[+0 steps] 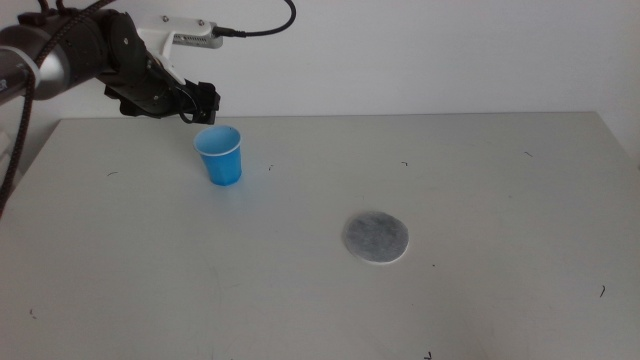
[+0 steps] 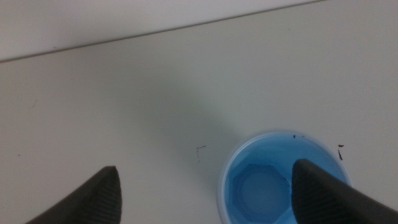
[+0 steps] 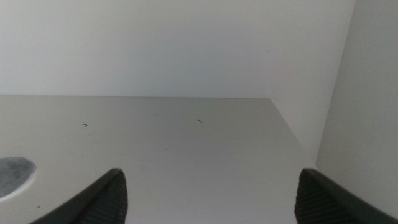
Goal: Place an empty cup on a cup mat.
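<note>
The blue cup (image 1: pixel 220 155) stands upright and empty at the far left of the table. My left gripper (image 1: pixel 203 105) hovers just above and behind its rim, open and holding nothing. In the left wrist view the cup (image 2: pixel 267 180) lies below, with one jaw over its inside and the other wide of it. The grey cup mat (image 1: pixel 376 237) lies flat near the table's middle, apart from the cup; its edge shows in the right wrist view (image 3: pixel 13 176). My right gripper (image 3: pixel 208 196) is open and empty; it is out of the middle view.
The pale table (image 1: pixel 480 180) carries only a few small dark specks. A white wall stands behind its far edge. The right wrist view shows the table's far right corner (image 3: pixel 271 99) against the wall.
</note>
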Available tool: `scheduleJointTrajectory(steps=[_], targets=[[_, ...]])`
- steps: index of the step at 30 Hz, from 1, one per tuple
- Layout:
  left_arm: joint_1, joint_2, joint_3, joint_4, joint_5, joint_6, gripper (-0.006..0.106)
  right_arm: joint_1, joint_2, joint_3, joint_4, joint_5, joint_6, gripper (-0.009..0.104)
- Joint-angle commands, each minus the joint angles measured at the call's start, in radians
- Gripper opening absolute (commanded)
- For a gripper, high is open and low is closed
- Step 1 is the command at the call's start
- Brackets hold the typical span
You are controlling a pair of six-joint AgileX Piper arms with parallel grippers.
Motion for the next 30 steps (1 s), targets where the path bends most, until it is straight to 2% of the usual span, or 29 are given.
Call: scheduleJointTrajectory(steps=[1,11,14,17,23,28,29,30], targets=[[-0.002,-0.034,-0.036,-0.024,-0.075,-0.015,0.105,0.002,-0.019,-0.012,-0.009,-0.078,-0.008,0.094],[-0.002,0.045,-0.036,-0.052,-0.097,-0.015,0.105,0.002,-0.019,-0.012,-0.009,-0.078,-0.008,0.094],[-0.002,0.053,-0.036,-0.052,-0.097,-0.014,0.1,0.002,-0.019,-0.012,-0.009,-0.078,-0.008,0.094],[-0.002,0.055,-0.036,-0.052,-0.098,-0.014,0.083,0.002,-0.019,-0.012,-0.009,-0.078,-0.008,0.094],[-0.002,0.055,-0.036,-0.08,-0.088,-0.014,0.035,0.002,-0.019,-0.012,-0.009,-0.078,-0.008,0.094],[-0.002,0.055,-0.036,-0.096,-0.069,-0.014,0.005,0.002,-0.019,-0.012,-0.009,-0.078,-0.008,0.094],[-0.002,0.053,-0.036,-0.101,-0.057,-0.014,0.0,0.002,-0.019,-0.012,-0.009,-0.078,-0.008,0.094],[-0.002,0.051,-0.036,-0.101,-0.048,-0.014,0.0,0.002,-0.019,-0.012,-0.009,-0.078,-0.008,0.094]])
